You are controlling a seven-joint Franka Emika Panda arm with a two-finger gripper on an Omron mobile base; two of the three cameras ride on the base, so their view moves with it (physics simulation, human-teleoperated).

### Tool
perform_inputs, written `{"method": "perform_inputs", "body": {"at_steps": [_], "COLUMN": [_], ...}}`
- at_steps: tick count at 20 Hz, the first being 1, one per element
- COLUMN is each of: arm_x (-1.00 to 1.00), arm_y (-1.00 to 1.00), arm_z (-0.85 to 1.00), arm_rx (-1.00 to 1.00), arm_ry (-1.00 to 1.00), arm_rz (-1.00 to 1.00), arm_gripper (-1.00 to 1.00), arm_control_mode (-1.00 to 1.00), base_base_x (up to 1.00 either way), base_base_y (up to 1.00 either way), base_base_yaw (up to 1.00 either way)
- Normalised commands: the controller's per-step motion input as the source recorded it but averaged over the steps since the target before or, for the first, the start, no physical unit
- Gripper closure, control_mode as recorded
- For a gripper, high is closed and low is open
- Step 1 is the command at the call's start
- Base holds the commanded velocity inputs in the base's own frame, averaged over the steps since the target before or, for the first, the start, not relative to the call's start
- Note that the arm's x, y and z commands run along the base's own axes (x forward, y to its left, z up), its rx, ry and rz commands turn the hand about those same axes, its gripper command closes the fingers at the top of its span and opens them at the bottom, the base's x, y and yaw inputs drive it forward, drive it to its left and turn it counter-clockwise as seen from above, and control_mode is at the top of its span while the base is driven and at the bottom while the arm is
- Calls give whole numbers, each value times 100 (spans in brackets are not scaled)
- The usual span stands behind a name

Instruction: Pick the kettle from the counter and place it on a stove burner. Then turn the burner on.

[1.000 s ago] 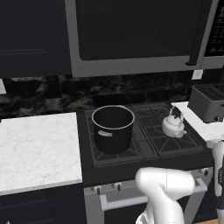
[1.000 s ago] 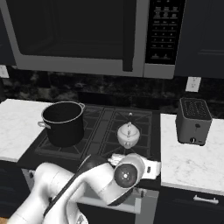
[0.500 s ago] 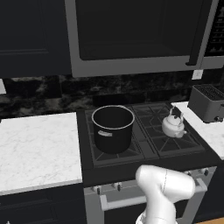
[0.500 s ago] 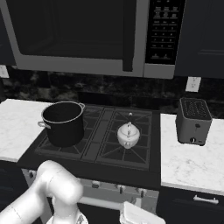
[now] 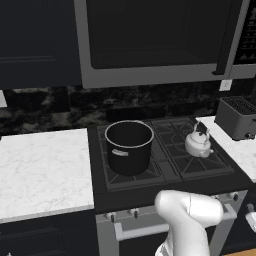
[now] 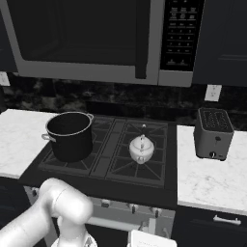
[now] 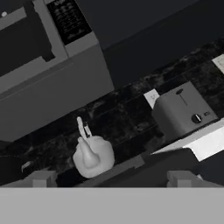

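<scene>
The small silver kettle (image 5: 198,144) (image 6: 141,148) stands upright on the stove burner (image 5: 175,131) (image 6: 129,169), the right-hand grate of the black cooktop. It is off the counter (image 5: 40,170) (image 6: 17,140), the broad white marble slab left of the stove. My gripper (image 7: 113,178) is open, its two fingertips (image 7: 41,177) set wide apart with nothing between them. It hangs low in front of the stove and well short of the kettle (image 7: 92,156), which the hand view shows over the cooktop's front edge.
A large black pot (image 5: 129,147) (image 6: 71,136) sits on the left grate. A grey toaster (image 5: 236,117) (image 6: 212,132) (image 7: 181,109) stands on the narrow white strip to the right. A microwave (image 6: 96,38) hangs above. Knobs (image 6: 131,208) line the stove front.
The arm has swung down: its elbow and hand have dropped from cooktop height to below the stove's front edge. Kettle and pot have not moved.
</scene>
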Motion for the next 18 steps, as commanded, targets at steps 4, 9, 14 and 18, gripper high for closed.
{"method": "perform_inputs", "body": {"at_steps": [4, 9, 14, 18], "arm_x": [0, 3, 49, 43], "arm_y": [4, 13, -1, -2], "arm_z": [-50, -22, -21, -15], "arm_rx": [-25, -21, -6, -2], "arm_ry": [-8, 1, 0, 0], "arm_rz": [17, 9, 3, 2], "arm_gripper": [-100, -100, -100, -100], "arm_control_mode": [-100, -100, -100, -100], "base_base_x": [0, 0, 0, 0], "base_base_y": [0, 0, 0, 0], "base_base_yaw": [0, 0, 0, 0]}}
